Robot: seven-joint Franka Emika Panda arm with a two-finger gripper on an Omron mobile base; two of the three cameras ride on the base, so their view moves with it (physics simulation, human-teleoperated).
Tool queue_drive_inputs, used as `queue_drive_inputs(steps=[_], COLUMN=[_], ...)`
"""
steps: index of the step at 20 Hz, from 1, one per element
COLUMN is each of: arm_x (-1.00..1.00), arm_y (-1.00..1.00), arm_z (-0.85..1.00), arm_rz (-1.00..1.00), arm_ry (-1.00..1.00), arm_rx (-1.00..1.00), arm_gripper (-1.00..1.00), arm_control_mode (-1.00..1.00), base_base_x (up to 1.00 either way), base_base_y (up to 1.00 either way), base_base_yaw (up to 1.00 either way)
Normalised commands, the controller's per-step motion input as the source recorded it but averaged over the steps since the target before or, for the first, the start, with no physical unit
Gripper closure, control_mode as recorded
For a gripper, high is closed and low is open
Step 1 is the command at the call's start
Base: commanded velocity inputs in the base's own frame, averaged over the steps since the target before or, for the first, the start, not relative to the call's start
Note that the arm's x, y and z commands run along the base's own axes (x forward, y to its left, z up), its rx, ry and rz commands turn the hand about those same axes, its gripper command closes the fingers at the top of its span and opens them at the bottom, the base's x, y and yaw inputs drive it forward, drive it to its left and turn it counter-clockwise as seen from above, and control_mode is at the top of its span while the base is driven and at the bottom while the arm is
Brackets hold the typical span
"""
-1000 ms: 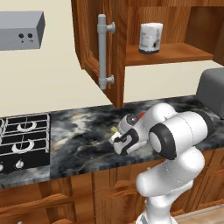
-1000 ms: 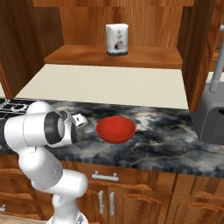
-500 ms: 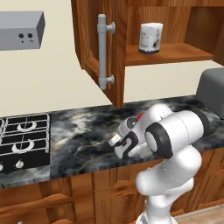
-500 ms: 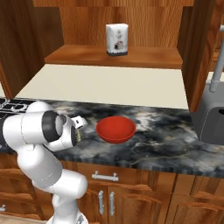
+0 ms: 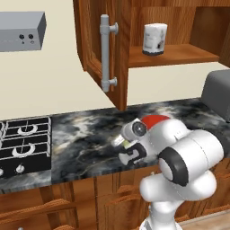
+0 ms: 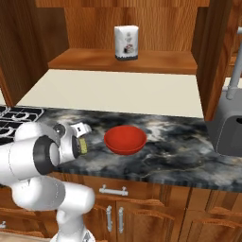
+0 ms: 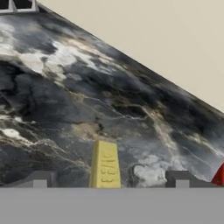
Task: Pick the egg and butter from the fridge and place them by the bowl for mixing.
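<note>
Butter (image 7: 105, 165) lay flat on the dark marbled surface (image 7: 87, 96), between the fingers (image 7: 41, 178), which stood wide and held nothing; the red bowl (image 6: 125, 139) sat just to its right. Risk, as judged: a finger could clip the stick on lifting away and knock it toward the surface's front edge, or skid it against the bowl. Left to right the room ran: stove (image 5: 24, 143), open wooden cupboard door (image 5: 101, 49), shelf with a white bag (image 6: 126, 42), grey appliance (image 6: 227, 127) at far right.
</note>
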Motion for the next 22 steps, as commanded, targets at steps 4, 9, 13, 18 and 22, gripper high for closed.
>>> queue_drive_inputs(steps=[4, 9, 13, 18, 22], arm_x=[-0.36, -0.68, -1.00, -1.00, -1.00], arm_y=[-0.08, -0.29, -0.55, -0.65, -0.59], arm_z=[1.00, 1.00, 1.00, 1.00, 0.99], arm_rz=[-0.04, -0.08, -0.10, -0.10, -0.12], arm_ry=[0.00, 0.00, 0.02, 0.03, 0.06], arm_rx=[0.02, 0.06, 0.06, 0.01, 0.00], arm_gripper=[-1.00, -1.00, -1.00, -1.00, -1.00], arm_control_mode=[-1.00, -1.00, -1.00, -1.00, -1.00], base_base_x=[0.00, 0.00, 0.00, 0.00, 0.00], base_base_y=[0.00, 0.00, 0.00, 0.00, 0.00], base_base_yaw=[0.00, 0.00, 0.00, 0.00, 0.00])
